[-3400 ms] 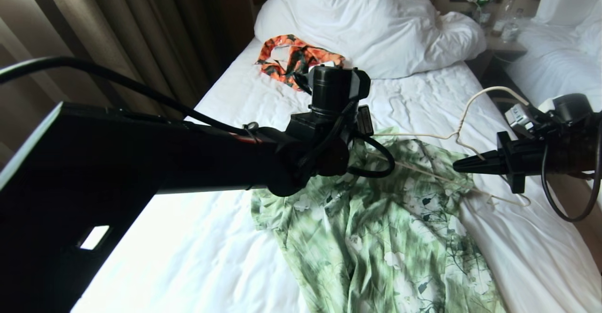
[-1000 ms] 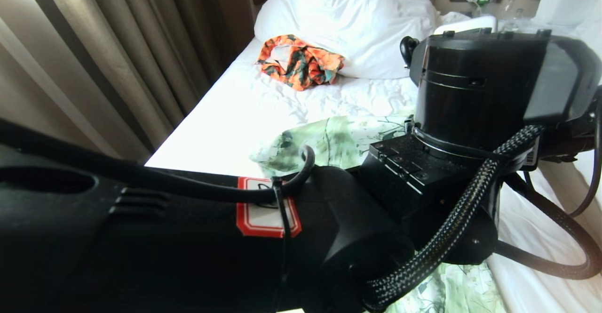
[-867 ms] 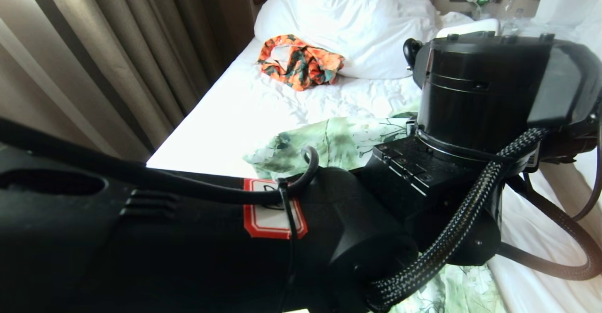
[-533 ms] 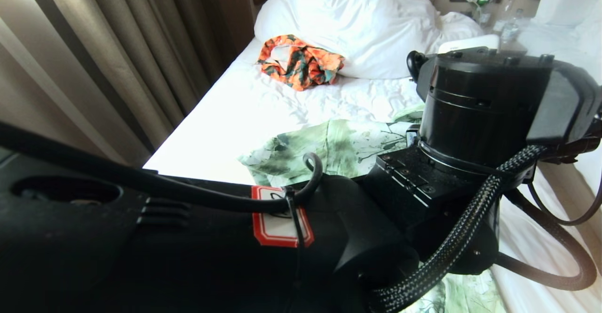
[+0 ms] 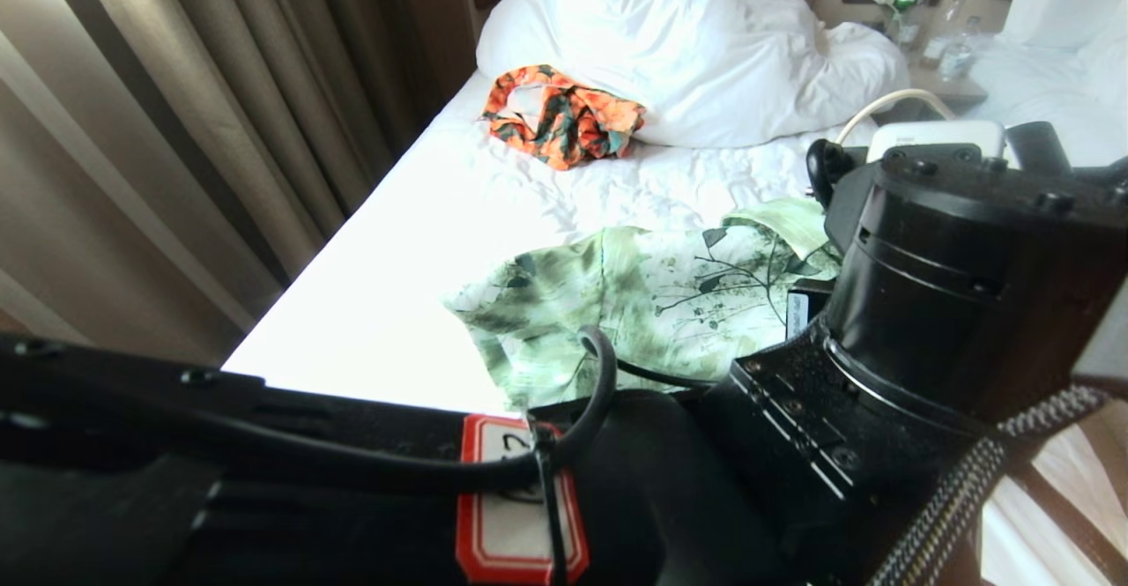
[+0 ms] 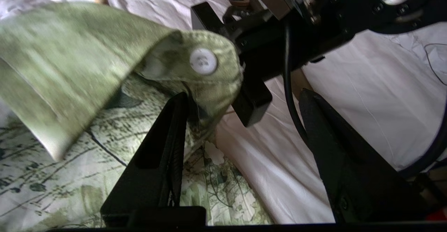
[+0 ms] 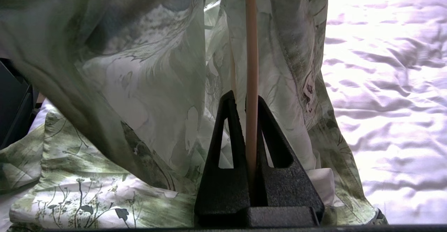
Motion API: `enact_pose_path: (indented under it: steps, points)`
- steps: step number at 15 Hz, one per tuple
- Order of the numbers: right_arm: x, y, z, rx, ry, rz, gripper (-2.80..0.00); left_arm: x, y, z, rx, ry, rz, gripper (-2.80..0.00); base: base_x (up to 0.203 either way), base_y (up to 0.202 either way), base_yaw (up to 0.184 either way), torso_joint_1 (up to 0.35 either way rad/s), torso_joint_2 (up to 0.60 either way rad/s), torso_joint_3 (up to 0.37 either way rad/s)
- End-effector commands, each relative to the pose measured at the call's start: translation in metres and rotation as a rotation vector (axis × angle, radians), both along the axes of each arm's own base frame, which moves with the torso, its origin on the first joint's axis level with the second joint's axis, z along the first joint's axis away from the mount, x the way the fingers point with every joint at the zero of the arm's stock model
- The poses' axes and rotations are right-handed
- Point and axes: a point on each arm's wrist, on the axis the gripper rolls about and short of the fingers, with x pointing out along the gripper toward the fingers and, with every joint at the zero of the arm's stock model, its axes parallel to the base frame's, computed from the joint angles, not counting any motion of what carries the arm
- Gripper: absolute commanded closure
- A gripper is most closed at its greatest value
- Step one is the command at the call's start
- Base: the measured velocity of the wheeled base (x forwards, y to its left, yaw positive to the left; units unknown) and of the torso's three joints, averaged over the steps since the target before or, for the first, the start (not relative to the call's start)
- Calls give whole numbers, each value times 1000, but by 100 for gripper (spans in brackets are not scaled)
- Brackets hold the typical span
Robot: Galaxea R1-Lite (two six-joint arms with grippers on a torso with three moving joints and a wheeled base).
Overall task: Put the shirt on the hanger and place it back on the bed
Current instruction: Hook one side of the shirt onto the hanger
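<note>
The bed (image 5: 423, 242), made up in wrinkled white sheets with a large white pillow (image 5: 670, 40) at its head, was largely screened in the head view by the black left arm (image 5: 925, 348); the light-green floral shirt (image 5: 634, 304) was spread across the mattress, well apart from an orange-and-green garment (image 5: 561, 116) lying just beside the pillow. The left gripper (image 6: 241, 99) was seen with its fingers spread, the buttoned collar edge lying beyond and between them; the right gripper (image 7: 244, 103) was pressed together on the cream wire hanger (image 7: 251, 43), which ran up inside the shirt's folds.
</note>
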Motion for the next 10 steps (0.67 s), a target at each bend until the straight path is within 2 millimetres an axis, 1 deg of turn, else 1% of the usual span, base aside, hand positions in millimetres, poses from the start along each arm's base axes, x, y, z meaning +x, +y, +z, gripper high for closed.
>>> enact_pose_path:
  steps: [1,3,4,6,7,8,10]
  points:
    - [3,0,-1,5,-1,7,0,-12,5,-10,36,14,-21,-280,0,0,0,0,0,0]
    - [2,0,2,6,-10,8,0,-15,7,-23,76,30,-18,-280,0,0,0,0,0,0]
    - [2,0,4,7,-16,8,0,-16,12,-27,93,34,-10,-280,0,0,0,0,0,0]
    - [-1,0,7,8,-24,10,0,-18,28,-31,117,37,16,-280,0,0,0,0,0,0]
    - [-2,1,8,8,-26,12,0,-16,35,-34,129,36,53,-240,0,0,0,0,0,0]
    - [-3,1,8,9,-27,14,0,-13,46,-31,124,32,83,0,0,0,0,0,0,0]
    - [-4,5,8,8,-22,23,0,-14,63,-24,112,27,104,0,0,0,0,0,0,0]
